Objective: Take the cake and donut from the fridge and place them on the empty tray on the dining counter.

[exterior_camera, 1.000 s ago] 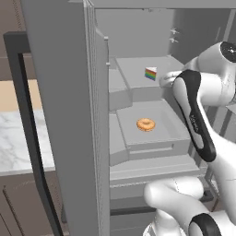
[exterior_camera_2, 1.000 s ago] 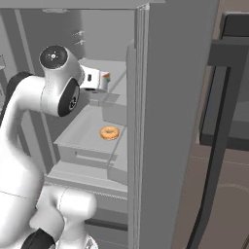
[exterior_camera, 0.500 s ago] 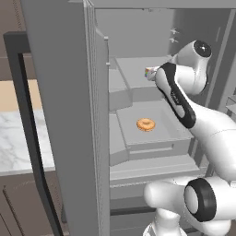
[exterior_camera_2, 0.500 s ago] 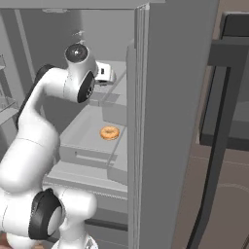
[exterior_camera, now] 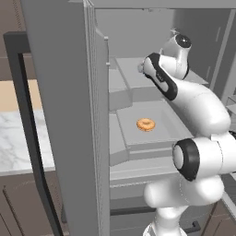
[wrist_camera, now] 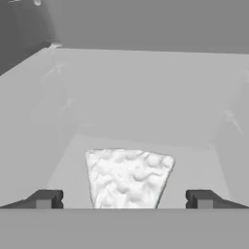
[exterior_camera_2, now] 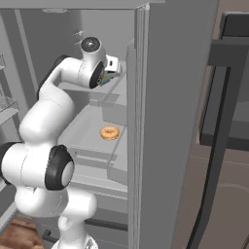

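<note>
The tool is seen in the hand view with its two dark fingertips spread wide, one on either side of the cake, neither touching it. The cake is shown from above as a white, bumpy-frosted wedge whose wide end lies away from the camera and whose sides narrow toward the bottom edge of that view, so its long axis runs along the tool's line of sight. It rests on the upper shelf inside the fridge, whose doors stand open. In the right base view a sliver of the cake's coloured layers is visible just beside the hand. On the shelf below lies the donut, a flat orange-tan ring with its hole facing up, well apart from the cake. At the far left, a marble worktop is seen beyond the door
</note>
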### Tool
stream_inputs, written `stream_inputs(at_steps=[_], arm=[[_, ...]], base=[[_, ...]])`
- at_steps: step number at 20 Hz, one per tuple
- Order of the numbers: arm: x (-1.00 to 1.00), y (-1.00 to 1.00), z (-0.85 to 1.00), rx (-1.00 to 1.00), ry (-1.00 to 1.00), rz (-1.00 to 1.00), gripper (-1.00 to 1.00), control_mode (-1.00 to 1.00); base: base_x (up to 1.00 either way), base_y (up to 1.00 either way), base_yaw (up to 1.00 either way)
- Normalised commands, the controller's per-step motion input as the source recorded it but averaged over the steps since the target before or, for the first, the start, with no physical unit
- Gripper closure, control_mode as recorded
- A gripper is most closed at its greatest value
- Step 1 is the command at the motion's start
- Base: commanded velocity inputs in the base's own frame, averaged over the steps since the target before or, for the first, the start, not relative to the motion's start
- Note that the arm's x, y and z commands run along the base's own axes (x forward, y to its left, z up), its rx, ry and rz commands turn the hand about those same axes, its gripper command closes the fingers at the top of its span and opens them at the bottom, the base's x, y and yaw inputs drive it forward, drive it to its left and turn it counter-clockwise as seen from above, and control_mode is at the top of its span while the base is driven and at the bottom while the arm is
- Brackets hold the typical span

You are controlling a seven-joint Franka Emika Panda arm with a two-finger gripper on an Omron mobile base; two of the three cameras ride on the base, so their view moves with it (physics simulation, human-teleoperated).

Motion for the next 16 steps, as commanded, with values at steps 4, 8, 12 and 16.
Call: stream_inputs(at_steps=[4, 8, 12, 16], arm=[[0.48, 0.0, -0.28, -0.02, 0.0, 0.0, -1.0, -1.0], [0.29, 0.0, -0.42, -0.03, 0.01, 0.0, -1.0, -1.0], [0.04, 0.0, -0.48, -0.03, 0.05, 0.0, 1.0, -1.0], [0.0, 0.0, -0.01, 0.0, 0.0, 0.0, 1.0, -1.0]], base=[[0.0, 0.0, 0.0], [0.0, 0.0, 0.0], [0.0, 0.0, 0.0], [0.0, 0.0, 0.0]])
